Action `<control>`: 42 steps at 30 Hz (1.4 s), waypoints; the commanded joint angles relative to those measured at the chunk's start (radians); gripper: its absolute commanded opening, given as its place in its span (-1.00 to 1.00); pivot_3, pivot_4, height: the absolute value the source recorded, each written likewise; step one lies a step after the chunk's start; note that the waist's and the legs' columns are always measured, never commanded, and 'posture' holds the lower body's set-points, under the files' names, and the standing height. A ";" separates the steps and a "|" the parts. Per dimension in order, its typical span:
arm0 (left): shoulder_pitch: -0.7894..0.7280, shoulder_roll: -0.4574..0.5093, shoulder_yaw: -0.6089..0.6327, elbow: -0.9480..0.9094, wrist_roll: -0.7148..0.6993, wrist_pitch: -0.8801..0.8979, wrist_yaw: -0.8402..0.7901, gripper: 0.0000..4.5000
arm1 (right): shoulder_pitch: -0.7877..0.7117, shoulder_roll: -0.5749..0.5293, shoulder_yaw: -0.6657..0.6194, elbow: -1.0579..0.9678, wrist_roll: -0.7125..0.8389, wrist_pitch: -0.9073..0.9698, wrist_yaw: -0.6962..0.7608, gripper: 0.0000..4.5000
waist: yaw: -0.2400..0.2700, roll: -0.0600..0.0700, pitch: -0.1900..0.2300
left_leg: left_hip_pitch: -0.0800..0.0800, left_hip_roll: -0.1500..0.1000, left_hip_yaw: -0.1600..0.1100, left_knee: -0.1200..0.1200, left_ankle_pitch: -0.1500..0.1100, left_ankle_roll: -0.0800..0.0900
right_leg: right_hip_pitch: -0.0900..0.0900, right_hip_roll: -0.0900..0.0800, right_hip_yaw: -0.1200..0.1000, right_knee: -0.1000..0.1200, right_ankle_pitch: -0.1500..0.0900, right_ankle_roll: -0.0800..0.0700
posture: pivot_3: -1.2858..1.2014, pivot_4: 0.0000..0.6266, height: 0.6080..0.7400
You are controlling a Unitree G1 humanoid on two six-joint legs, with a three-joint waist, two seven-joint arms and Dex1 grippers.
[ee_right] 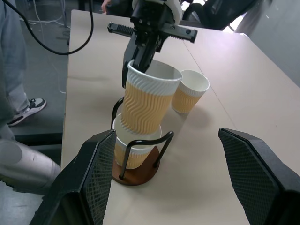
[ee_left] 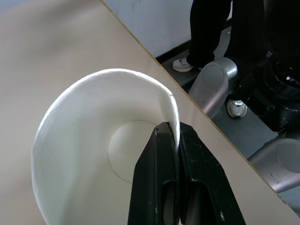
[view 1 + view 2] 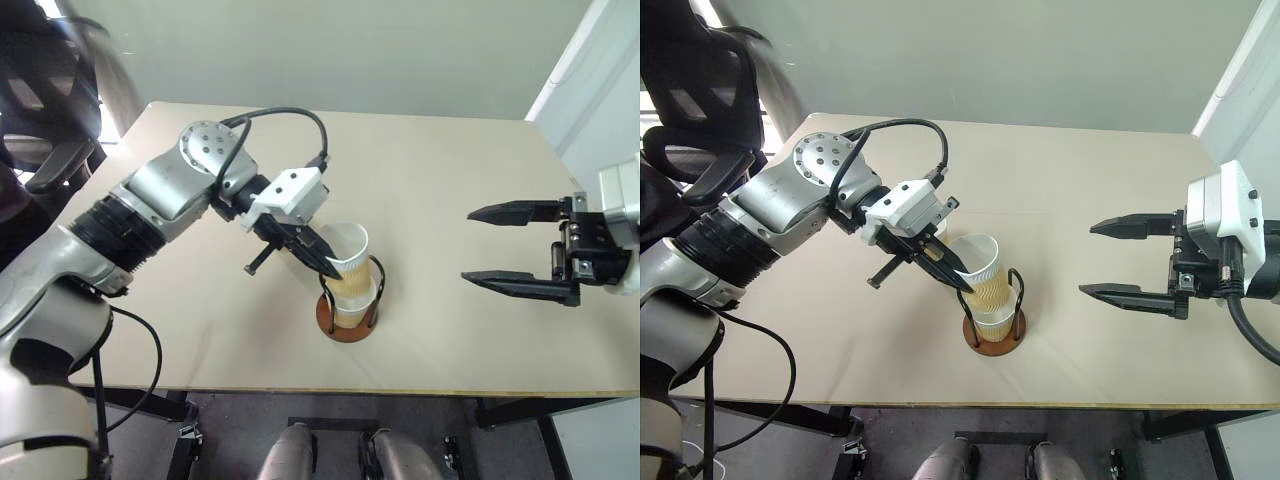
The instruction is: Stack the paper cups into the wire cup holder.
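Observation:
My left gripper [image 3: 325, 262] is shut on the white rim of a tan ribbed paper cup [image 3: 348, 262], one finger inside the cup and one outside. That cup is tilted, and its bottom sits in the mouth of a second paper cup [image 1: 133, 152]. The second cup stands in the wire cup holder [image 3: 378, 290], which has a round reddish-brown base [image 1: 136, 176]. A third paper cup [image 1: 190, 91] stands upright on the table just beyond the holder. My right gripper [image 3: 467, 245] hangs open and empty to the right of the holder, well apart from it, with its fingers pointing towards it.
The holder stands near the front edge of the tan table [image 3: 450, 150]. A black office chair [image 3: 40, 90] stands off the table's far left corner. A person's legs and shoes [image 2: 206, 33] show beside the table.

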 commanded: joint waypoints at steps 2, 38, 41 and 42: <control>-0.034 -0.014 -0.018 0.016 0.001 -0.045 -0.042 -1.00 | 0.024 -0.019 -0.065 -0.033 0.027 0.011 -0.024 0.58 | 0.001 0.000 0.000 | 0.000 0.000 0.000 0.000 0.000 0.000 | 0.000 0.000 0.000 0.000 0.000 0.000 | 0.03 -0.52 1.00; 0.063 -0.028 0.411 0.276 0.194 0.042 -0.012 0.01 | -0.035 -0.033 0.031 0.047 -0.029 -0.093 -0.011 0.60 | -0.010 0.002 -0.001 | 0.001 -0.001 0.003 0.006 -0.003 0.005 | 0.002 0.000 0.005 0.000 -0.001 0.006 | 0.03 -0.52 1.00; 0.129 -0.001 0.445 0.410 0.380 -0.047 0.055 0.01 | -0.089 -0.028 0.093 0.094 -0.065 -0.127 0.017 0.60 | -0.016 0.005 -0.002 | 0.002 -0.001 0.005 0.006 -0.003 0.005 | 0.002 0.000 0.008 0.001 -0.001 0.007 | 0.03 -0.52 1.00; 0.139 -0.010 0.456 0.456 0.430 -0.078 0.079 0.01 | -0.107 -0.024 0.112 0.109 -0.074 -0.136 0.025 0.60 | -0.016 0.005 -0.002 | 0.003 -0.001 0.005 0.006 -0.003 0.006 | 0.001 0.000 0.009 0.001 -0.001 0.007 | 0.03 -0.52 1.00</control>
